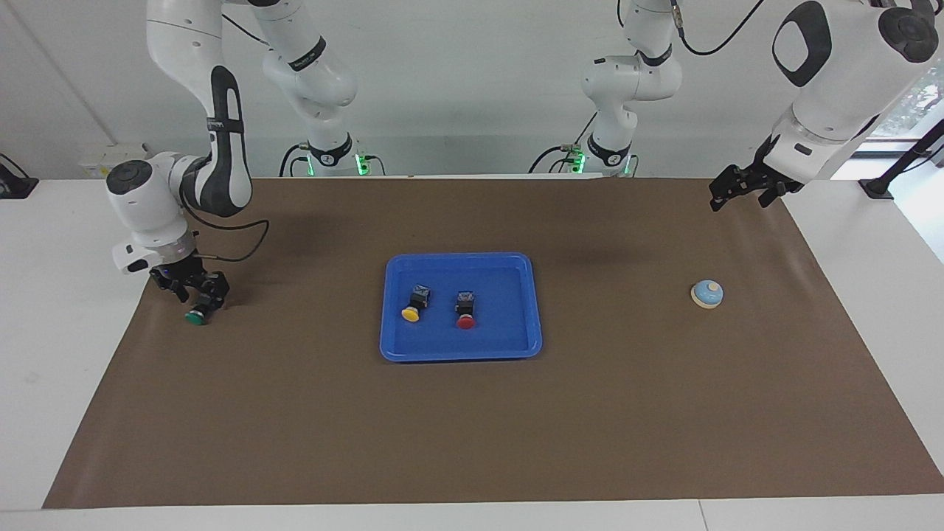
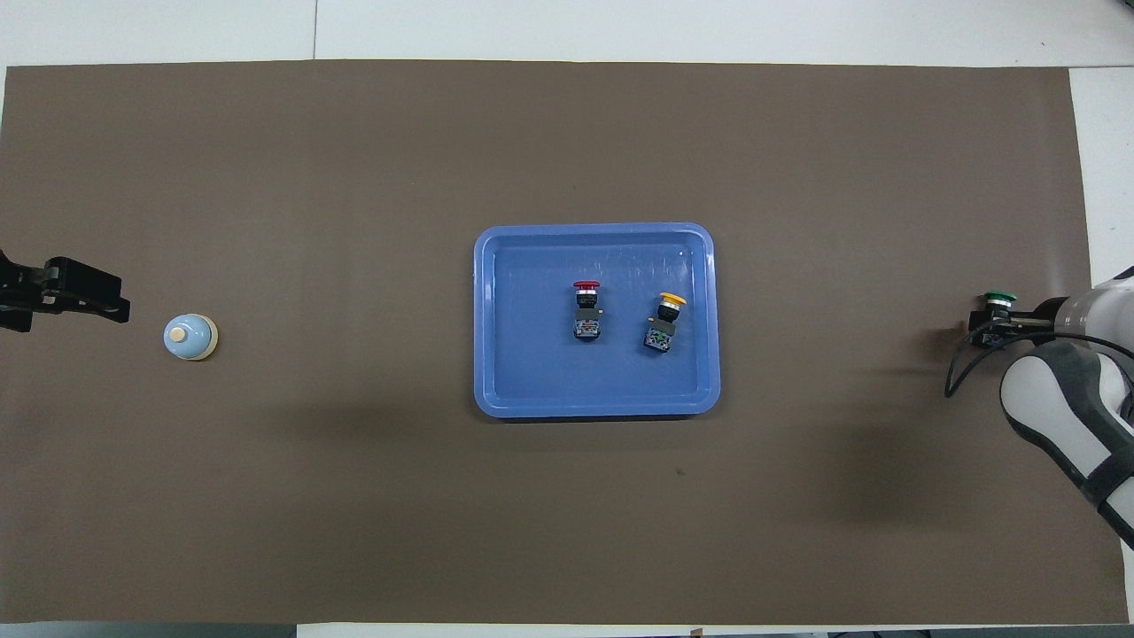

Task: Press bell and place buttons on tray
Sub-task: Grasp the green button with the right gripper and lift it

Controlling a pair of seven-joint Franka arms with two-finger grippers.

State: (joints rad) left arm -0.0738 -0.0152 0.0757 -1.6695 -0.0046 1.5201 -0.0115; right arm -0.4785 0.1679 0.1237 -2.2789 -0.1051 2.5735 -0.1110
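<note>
The green button (image 1: 195, 316) lies on the brown mat at the right arm's end of the table. My right gripper (image 1: 198, 300) is down on it, fingers closed in on its black body; the green cap (image 2: 999, 298) pokes out past the gripper (image 2: 985, 330). In the blue tray (image 1: 509, 339) at mid-table lie the yellow button (image 1: 414, 303) and the red button (image 1: 465, 310), side by side. The bell (image 1: 707, 293) sits alone toward the left arm's end. My left gripper (image 1: 740, 193) hangs open and empty in the air over the mat's edge, apart from the bell (image 2: 190, 338).
A brown mat (image 1: 472, 428) covers most of the white table. Both arms' bases stand at the robots' edge. A black cable loops through the air from the right arm to its gripper.
</note>
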